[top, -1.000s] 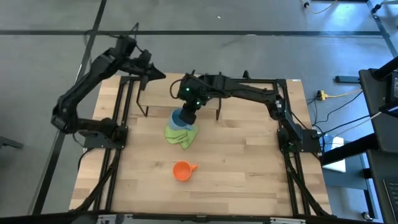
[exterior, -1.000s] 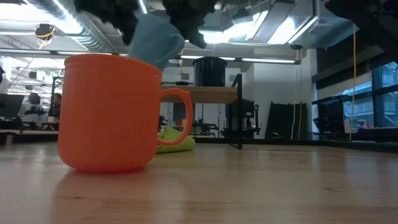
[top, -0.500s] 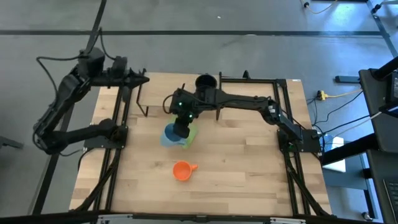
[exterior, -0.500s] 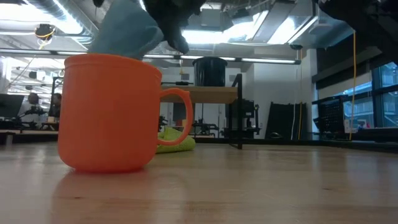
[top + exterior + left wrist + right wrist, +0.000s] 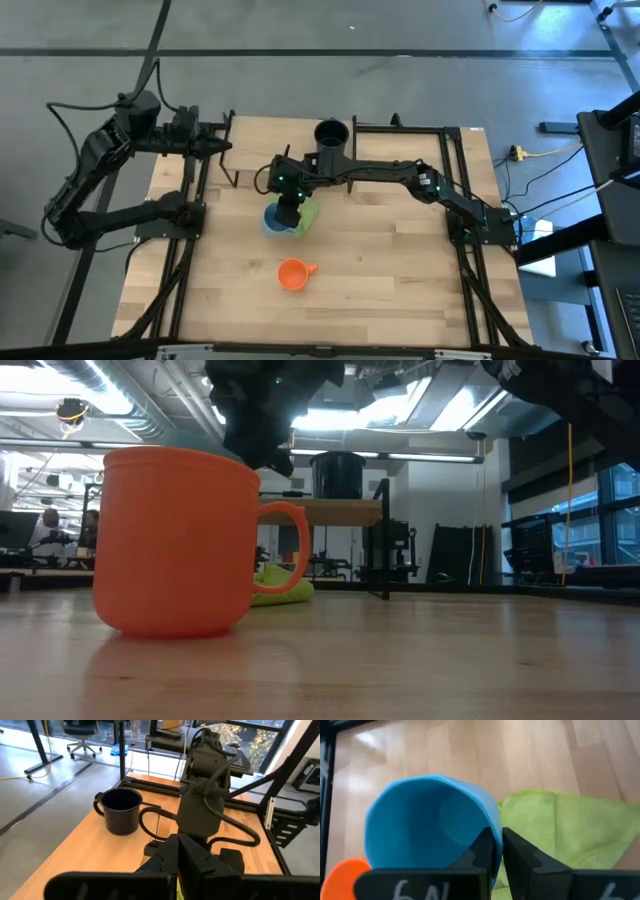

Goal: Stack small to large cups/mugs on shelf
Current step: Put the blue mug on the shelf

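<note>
right gripper (image 5: 497,851) pinches light blue mug (image 5: 427,820) rim above green cloth (image 5: 570,827).
</note>
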Motion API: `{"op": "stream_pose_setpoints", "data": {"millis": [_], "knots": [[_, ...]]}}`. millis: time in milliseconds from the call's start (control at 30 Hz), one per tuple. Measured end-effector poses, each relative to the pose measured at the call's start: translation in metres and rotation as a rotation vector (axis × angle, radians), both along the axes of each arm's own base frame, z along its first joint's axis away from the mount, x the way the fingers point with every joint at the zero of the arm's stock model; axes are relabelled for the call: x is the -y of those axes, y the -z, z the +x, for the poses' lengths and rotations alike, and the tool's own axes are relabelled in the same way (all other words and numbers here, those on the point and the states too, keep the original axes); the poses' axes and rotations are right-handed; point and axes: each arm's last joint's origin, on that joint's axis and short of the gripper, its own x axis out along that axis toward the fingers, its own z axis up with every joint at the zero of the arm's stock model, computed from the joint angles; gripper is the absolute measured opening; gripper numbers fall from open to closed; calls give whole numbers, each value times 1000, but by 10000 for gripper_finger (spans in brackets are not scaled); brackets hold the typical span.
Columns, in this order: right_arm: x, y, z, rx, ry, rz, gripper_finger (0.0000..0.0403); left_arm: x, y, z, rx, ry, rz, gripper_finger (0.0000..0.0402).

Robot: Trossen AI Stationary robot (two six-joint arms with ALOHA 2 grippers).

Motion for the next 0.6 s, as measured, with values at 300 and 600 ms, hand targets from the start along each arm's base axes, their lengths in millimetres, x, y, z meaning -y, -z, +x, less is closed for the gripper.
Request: {"op": "stream_pose_setpoints", "data": {"millis": [300,600], "knots": [[-11,5,-7,-72,-134,-28,37,3,0,1,-11,-26,16,1],[-10,7,-13,-123,-188,-57,37,1,1,6,-32,-47,17,2]]}}
